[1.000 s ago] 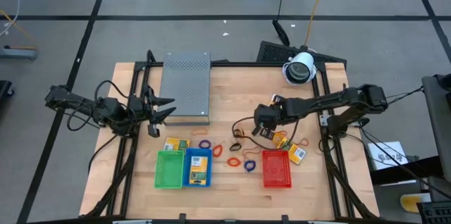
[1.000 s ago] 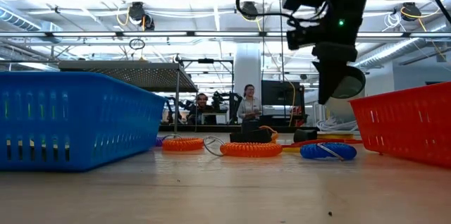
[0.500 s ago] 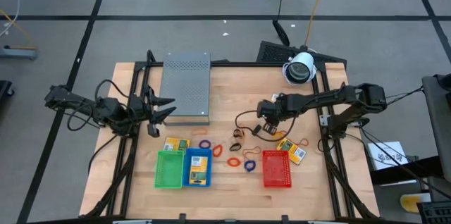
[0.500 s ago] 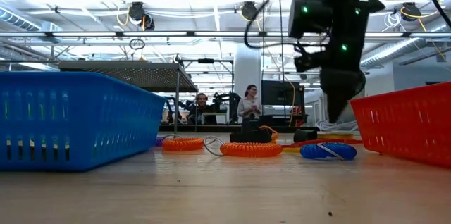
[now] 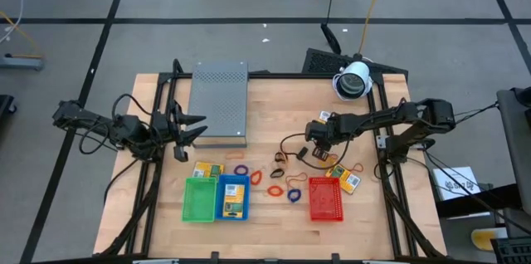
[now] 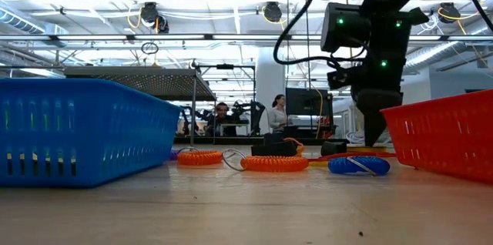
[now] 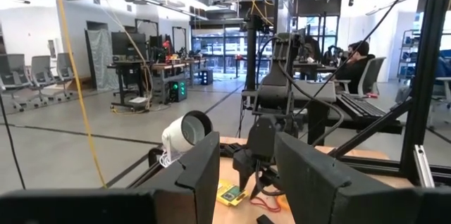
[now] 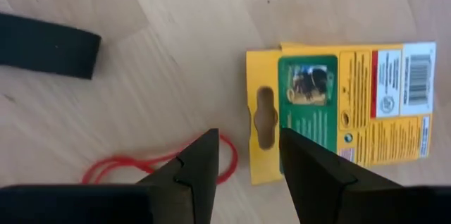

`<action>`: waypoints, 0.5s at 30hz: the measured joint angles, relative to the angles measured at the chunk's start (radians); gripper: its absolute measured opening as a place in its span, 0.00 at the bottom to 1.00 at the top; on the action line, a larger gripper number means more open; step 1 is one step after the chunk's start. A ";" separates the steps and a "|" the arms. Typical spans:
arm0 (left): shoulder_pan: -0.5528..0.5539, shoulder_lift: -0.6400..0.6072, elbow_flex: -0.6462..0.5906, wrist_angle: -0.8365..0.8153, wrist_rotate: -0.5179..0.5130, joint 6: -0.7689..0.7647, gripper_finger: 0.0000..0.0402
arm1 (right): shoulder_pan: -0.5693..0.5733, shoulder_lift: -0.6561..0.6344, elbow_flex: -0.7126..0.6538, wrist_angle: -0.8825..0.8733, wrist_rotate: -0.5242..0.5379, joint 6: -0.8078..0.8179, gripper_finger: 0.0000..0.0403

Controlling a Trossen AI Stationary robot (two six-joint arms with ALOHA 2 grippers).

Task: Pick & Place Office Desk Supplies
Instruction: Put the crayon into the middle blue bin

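Nearest the desk's front edge sit three bins, the red bin (image 5: 325, 198) by the right corner. Just behind it, the right gripper (image 8: 243, 160) hangs low, jaws spread and empty, straddling the hang-hole end of a yellow packet (image 8: 338, 111) beside a red band (image 8: 151, 164), seemingly lining up a pinch. By the left edge, the left gripper (image 5: 189, 128) waits with jaws spread.

Bright overhead lighting, soft shadows, blurred foreground
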 joint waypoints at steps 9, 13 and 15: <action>0.000 0.000 0.000 -0.001 0.000 -0.005 0.36 | -0.006 0.000 0.000 0.071 -0.047 -0.031 0.35; 0.000 0.000 0.000 -0.001 0.000 -0.007 0.36 | -0.030 0.000 0.000 0.111 -0.079 -0.045 0.35; 0.000 0.000 0.000 -0.001 0.000 -0.008 0.36 | -0.045 0.000 0.000 0.114 -0.080 -0.055 0.35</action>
